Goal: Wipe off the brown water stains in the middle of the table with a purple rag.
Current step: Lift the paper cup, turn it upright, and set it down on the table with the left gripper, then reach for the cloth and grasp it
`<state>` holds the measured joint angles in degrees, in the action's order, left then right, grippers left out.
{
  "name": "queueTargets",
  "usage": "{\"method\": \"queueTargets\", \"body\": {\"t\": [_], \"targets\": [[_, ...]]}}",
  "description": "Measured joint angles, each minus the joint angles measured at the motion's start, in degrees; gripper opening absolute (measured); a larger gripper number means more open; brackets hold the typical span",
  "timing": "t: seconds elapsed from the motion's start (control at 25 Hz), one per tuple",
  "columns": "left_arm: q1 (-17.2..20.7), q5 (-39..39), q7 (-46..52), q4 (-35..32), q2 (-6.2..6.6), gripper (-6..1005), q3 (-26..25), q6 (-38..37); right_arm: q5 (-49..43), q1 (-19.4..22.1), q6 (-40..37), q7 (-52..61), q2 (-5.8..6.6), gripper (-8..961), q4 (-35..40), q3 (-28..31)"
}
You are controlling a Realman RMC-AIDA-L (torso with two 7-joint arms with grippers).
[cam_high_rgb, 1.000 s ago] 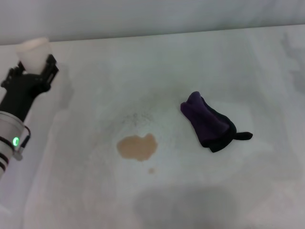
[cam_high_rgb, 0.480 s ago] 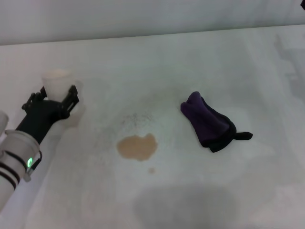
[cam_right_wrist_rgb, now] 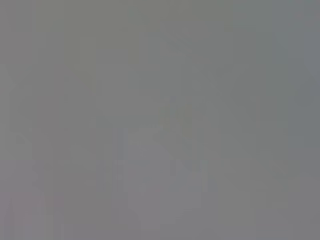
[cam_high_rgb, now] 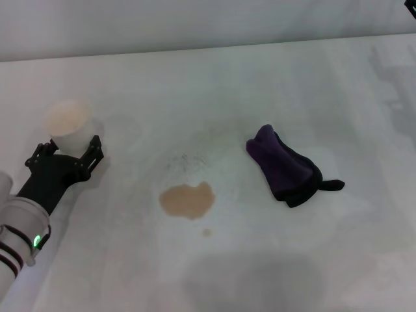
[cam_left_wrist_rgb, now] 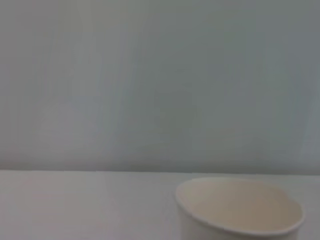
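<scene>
The brown water stains (cam_high_rgb: 187, 199) lie flat in the middle of the white table (cam_high_rgb: 260, 84), with a tiny dot (cam_high_rgb: 207, 232) just in front of the blot. To the right of them the purple rag (cam_high_rgb: 283, 166) lies bunched, its black tail pointing right. Nothing touches the rag or the stains. Far to the left, my left gripper (cam_high_rgb: 68, 148) is shut on a pale cup (cam_high_rgb: 67, 120), low at the tabletop. The cup is upright and shows its tan inside. My right gripper is almost out of view, and the right wrist view shows only flat grey.
The left wrist view shows the cup's rim (cam_left_wrist_rgb: 240, 210) close by, the table behind it and a plain wall. The table's far edge (cam_high_rgb: 208, 49) meets that wall. A grey shadow (cam_high_rgb: 253, 279) lies on the near part of the table.
My left arm has brought the cup down from the far left corner, inward and nearer to me, to table height. The rag and the stains have not moved.
</scene>
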<state>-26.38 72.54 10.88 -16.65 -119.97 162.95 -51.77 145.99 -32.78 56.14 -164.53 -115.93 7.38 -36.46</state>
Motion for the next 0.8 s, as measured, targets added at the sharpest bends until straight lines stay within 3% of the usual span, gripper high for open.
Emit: {"method": "queueTargets", "body": {"t": [0.4, 0.6, 0.8], "targets": [[0.93, -0.04, -3.39, -1.79, 0.03, 826, 0.0, -0.59, 0.0, -0.01, 0.11, 0.0, 0.0, 874, 0.0, -0.01], [2.39, -0.03, -3.51, -2.78, 0.31, 892, 0.0, -0.68, 0.0, 0.13, 0.11, 0.0, 0.08, 873, 0.04, -0.01], [4.55, -0.13, -4.72, -4.03, 0.31, 892, 0.0, -2.36, 0.0, 0.26, 0.11, 0.0, 0.08, 872, 0.12, -0.01]]}}
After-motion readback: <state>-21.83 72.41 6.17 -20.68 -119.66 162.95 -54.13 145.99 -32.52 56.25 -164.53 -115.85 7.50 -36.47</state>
